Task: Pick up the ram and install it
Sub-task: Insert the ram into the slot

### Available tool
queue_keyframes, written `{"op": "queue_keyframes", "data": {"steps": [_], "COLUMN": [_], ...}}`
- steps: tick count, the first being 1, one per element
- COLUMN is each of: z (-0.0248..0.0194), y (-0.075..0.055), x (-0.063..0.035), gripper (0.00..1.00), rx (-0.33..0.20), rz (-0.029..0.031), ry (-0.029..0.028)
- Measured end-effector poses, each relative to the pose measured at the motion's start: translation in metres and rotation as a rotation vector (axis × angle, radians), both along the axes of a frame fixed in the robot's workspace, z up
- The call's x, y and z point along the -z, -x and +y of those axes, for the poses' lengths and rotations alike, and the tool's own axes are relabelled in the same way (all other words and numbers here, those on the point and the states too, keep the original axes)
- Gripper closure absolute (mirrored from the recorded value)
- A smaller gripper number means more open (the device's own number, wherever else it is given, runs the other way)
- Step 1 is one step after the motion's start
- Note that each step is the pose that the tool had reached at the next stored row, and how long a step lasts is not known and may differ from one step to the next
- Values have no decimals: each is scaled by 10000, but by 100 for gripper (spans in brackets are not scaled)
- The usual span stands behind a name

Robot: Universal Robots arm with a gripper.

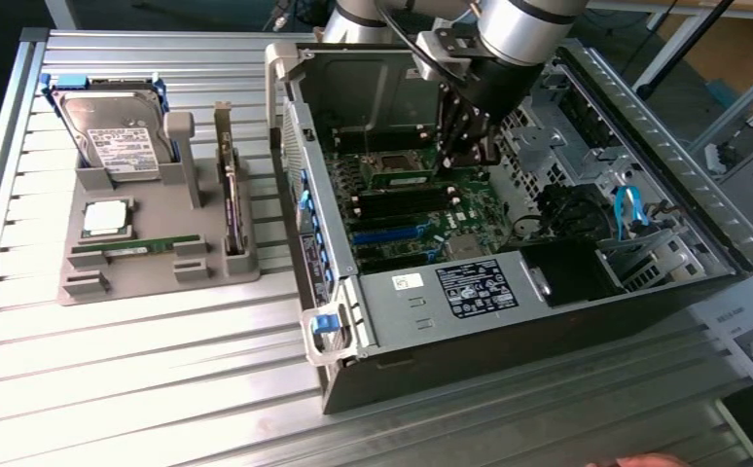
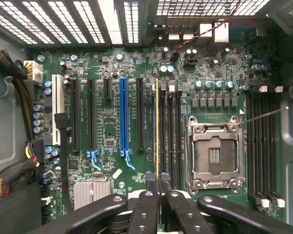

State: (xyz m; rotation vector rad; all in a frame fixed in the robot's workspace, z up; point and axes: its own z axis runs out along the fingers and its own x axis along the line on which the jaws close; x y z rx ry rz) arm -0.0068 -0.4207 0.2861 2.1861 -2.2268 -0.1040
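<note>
In the exterior view, we saw the arm reaching down into the open computer case [image 1: 546,341]. Its gripper [image 1: 468,156] hung low over the motherboard [image 1: 415,219], just beside the CPU socket [image 1: 387,159], on the exterior view's right. In the wrist view, the fingers [image 2: 145,209] were pinched narrowly on the ram [image 2: 156,126]. The ram stood edge-on along the memory slots just beside the CPU socket. We could not tell whether it was seated.
</note>
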Motion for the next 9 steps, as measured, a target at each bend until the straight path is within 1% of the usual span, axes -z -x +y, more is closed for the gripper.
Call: {"op": "queue_keyframes", "data": {"steps": [6, 9], "z": [0, 0], "y": [-2, -25], "x": [5, 6], "gripper": [88, 88], "rx": [2, 1], "rz": [0, 0], "ry": [1, 0]}}
